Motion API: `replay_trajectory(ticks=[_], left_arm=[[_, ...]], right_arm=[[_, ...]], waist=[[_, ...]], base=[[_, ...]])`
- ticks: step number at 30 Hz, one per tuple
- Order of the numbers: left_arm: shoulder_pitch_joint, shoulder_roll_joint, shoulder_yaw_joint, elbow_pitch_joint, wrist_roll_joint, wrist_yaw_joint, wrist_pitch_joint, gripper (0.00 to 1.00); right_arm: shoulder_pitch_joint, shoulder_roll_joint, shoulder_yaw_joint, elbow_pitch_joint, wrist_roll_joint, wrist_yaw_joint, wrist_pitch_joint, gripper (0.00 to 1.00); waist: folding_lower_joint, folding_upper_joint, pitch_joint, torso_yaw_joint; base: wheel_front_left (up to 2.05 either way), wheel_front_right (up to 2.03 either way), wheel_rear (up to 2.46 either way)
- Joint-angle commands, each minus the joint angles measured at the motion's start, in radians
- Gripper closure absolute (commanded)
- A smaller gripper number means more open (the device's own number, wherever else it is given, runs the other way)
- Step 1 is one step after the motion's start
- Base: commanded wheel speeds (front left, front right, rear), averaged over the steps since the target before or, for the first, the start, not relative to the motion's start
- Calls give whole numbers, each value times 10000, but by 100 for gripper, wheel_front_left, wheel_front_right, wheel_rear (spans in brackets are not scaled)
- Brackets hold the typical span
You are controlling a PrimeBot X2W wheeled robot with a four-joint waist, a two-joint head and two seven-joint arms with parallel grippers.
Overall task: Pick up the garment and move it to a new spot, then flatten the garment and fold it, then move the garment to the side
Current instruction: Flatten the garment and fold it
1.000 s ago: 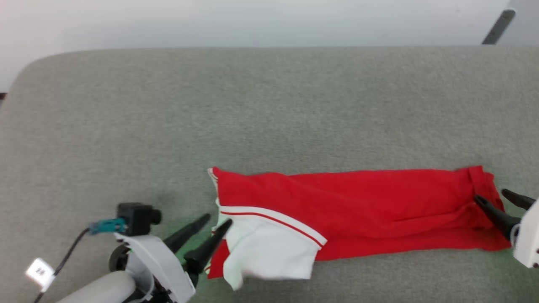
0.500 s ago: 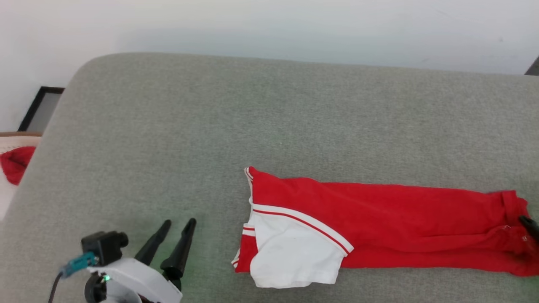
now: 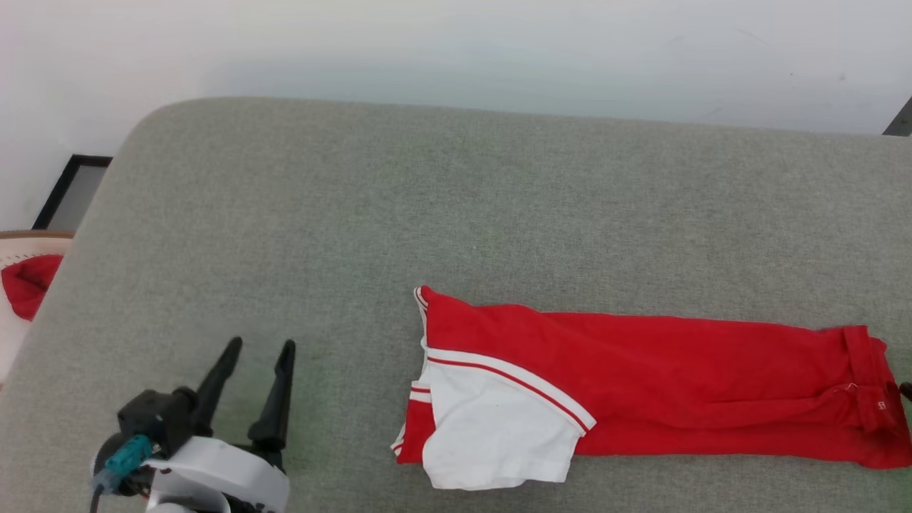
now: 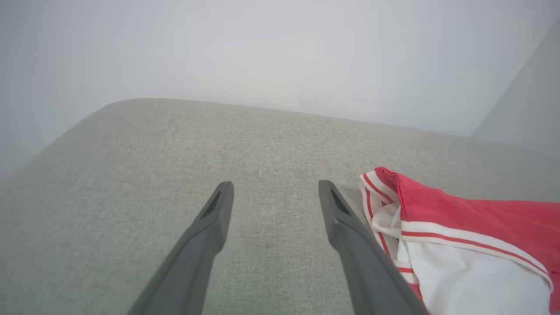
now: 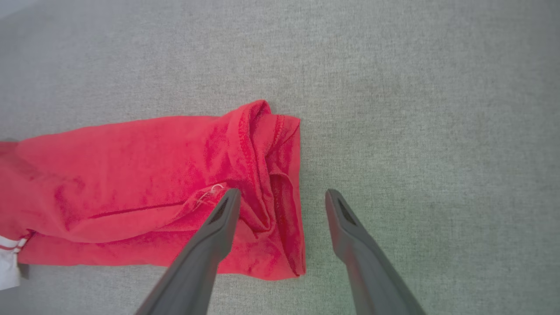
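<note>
The garment [image 3: 641,385] lies as a long red strip across the lower right of the head view, folded along its length, with a white sleeve laid over its left end near the bottom centre. The left pincer [image 3: 261,344] sits at the lower left, fingers spread and empty, apart from the collar end. In the right wrist view the right pincer [image 5: 282,192] is also spread and empty over the bunched hem, one finger above red cloth and the other above bare surface; whether it touches is unclear. The lengthwise fold looks finished, so the step in hand is probably the cross fold. To do it well, each pincer should close on every layer at its end, low against the surface, the hem smoothed before it is carried over, and the sleeve kept tucked so it does not slide out. The worktop [image 3: 456,214] is a grey woven fabric with a rounded corner at upper left, soft enough to drag cloth. Behind it is a pale wall [image 3: 456,50]; at the left edge stand a dark frame [image 3: 71,192] and something red [image 3: 28,285].
</note>
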Motion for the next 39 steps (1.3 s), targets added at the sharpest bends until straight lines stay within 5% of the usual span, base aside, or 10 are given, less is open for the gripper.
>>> replay_trajectory(ticks=[1,24,26,27,39], left_arm=[[205,-251,360,-169,629,8,7,0],[-242,-2385,2393,312,3385,-1225,7,0],[-297,-2478,2522,363,3499,-1282,7,0],[-315,-2533,2569,400,3541,-1312,8,0],[-224,-2595,3170,421,3883,-1482,7,0]], right_arm=[[-134,125,-99,92,38,-8,271,0],[-1733,1480,409,1738,-1686,-6,2559,1],[-1818,1678,527,1800,-1799,0,2520,87],[-1823,1739,570,1871,-1816,1,2539,100],[-2300,1418,-99,2113,-1689,-48,1322,100]], waist=[[0,0,-51,-11],[0,0,1269,377],[0,0,1350,369],[0,0,1376,373],[0,0,1410,-275]], base=[[0,0,0],[0,0,0],[0,0,0],[0,0,0],[0,0,0]])
